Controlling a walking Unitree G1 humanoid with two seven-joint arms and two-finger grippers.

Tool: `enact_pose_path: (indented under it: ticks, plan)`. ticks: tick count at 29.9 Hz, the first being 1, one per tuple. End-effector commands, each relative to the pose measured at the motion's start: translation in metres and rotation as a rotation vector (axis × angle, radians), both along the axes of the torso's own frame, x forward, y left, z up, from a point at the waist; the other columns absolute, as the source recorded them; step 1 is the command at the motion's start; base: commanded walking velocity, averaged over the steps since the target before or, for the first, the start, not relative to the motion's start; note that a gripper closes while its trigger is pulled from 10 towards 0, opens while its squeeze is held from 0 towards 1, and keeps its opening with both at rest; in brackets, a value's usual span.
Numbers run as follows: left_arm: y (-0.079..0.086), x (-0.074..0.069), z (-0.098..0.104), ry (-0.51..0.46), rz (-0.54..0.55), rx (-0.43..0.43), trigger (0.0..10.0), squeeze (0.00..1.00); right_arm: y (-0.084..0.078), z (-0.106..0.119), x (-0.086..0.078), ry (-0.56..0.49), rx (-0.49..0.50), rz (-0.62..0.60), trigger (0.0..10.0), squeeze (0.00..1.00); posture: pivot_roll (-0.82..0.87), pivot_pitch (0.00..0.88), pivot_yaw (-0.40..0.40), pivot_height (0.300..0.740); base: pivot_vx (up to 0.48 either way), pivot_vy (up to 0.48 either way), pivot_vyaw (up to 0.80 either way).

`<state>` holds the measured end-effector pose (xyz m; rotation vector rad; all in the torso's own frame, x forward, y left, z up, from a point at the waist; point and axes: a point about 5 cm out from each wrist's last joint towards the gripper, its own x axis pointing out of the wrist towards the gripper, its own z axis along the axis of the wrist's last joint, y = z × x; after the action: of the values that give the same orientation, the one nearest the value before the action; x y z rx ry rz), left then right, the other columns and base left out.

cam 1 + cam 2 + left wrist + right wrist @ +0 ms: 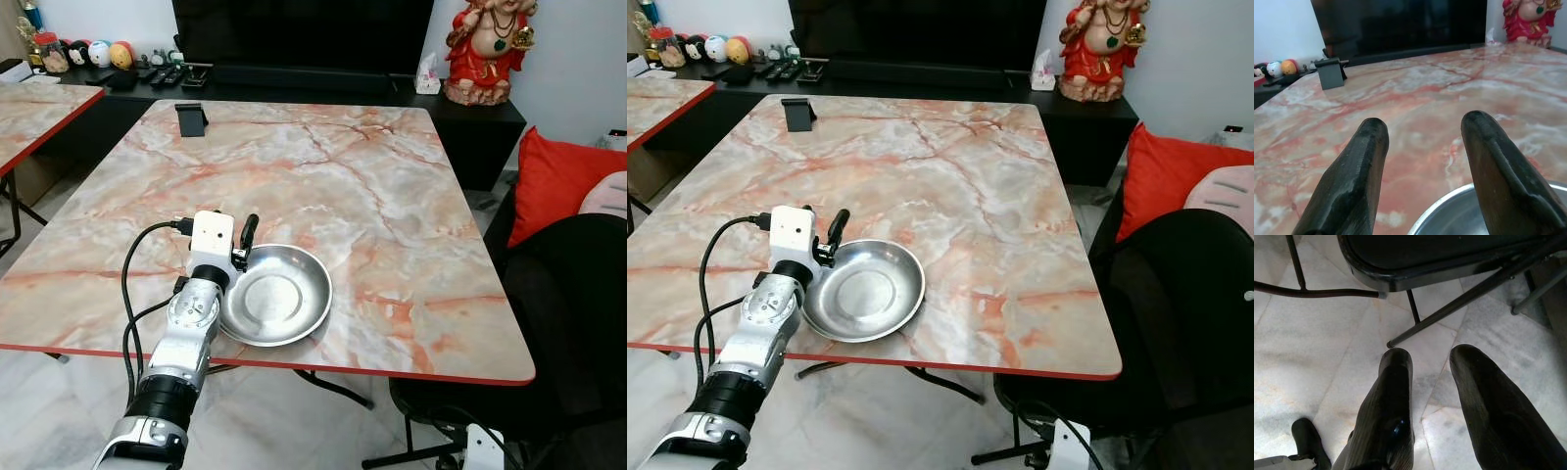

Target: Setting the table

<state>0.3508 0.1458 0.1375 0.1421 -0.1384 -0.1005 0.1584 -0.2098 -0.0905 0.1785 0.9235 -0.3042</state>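
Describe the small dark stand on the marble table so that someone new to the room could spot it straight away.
Start at the big pink-veined marble table and look to its far edge, toward the black TV cabinet. Near the far left corner stands a small dark phone stand, alone on the bare top. The only other item, the steel bowl, sits at the near edge.

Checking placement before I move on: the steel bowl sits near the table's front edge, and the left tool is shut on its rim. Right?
Not quite. The steel bowl does sit near the front edge of the table, but the left tool is open: the left wrist view shows its two fingers apart over the bowl's rim, gripping nothing.
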Motion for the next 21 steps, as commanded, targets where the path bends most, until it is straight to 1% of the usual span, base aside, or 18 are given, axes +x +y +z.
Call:
enact_pose_path:
  ticks: [1,3,5,9,11,14,15,18,20,21]
  plan:
    - [0.0,0.004,0.003,-0.011,0.011,0.005,10.0,0.0,-0.001,0.001,0.001,-0.004,0.0,-0.027,10.0,0.0,-0.04,0.0,0.002,0.74,0.0,0.0,0.0]
    - [0.002,0.009,0.003,-0.008,0.013,0.002,10.0,0.0,-0.001,0.001,0.003,-0.006,-0.005,-0.036,10.0,0.0,-0.05,0.0,0.016,0.74,0.0,0.0,0.0]
    - [0.002,0.01,0.003,-0.007,0.01,0.004,10.0,0.0,-0.002,0.001,0.003,-0.006,-0.007,-0.035,10.0,0.0,-0.05,0.0,0.016,0.74,0.0,0.0,0.0]
    - [0.012,0.016,0.006,-0.023,0.039,0.004,10.0,0.0,0.0,0.002,0.004,-0.031,0.005,-0.094,10.0,0.0,-0.11,0.0,0.081,0.74,0.0,0.0,0.0]
    - [0.012,0.017,0.007,-0.028,0.04,0.004,10.0,0.0,0.0,0.002,0.004,-0.037,0.007,-0.101,10.0,0.0,-0.11,0.0,0.086,0.74,0.0,0.0,0.0]
    - [0.012,0.018,0.007,-0.035,0.047,0.014,10.0,0.0,0.002,0.001,0.002,-0.035,0.01,-0.111,10.0,0.0,-0.08,0.0,0.06,0.74,0.0,0.0,0.0]
    - [0.014,0.018,0.008,-0.045,0.055,0.005,10.0,0.0,0.003,0.0,0.001,-0.031,0.013,-0.112,10.0,0.0,-0.07,0.0,0.047,0.74,0.0,0.0,0.0]
    - [0.018,0.016,0.009,-0.064,0.088,-0.014,10.0,0.0,0.005,-0.001,-0.001,-0.027,0.017,-0.115,10.0,0.0,-0.05,0.0,0.038,0.74,0.0,0.0,0.0]
    - [0.021,0.011,0.002,-0.063,0.099,-0.023,10.0,0.0,0.005,-0.002,-0.005,-0.016,0.016,-0.11,10.0,0.0,-0.04,0.0,0.021,0.74,0.0,0.0,0.0]
    - [0.022,0.006,-0.003,-0.061,0.096,-0.025,10.0,0.0,0.006,-0.004,-0.009,-0.006,0.017,-0.109,10.0,0.0,-0.03,0.0,0.014,0.74,0.0,0.0,0.0]
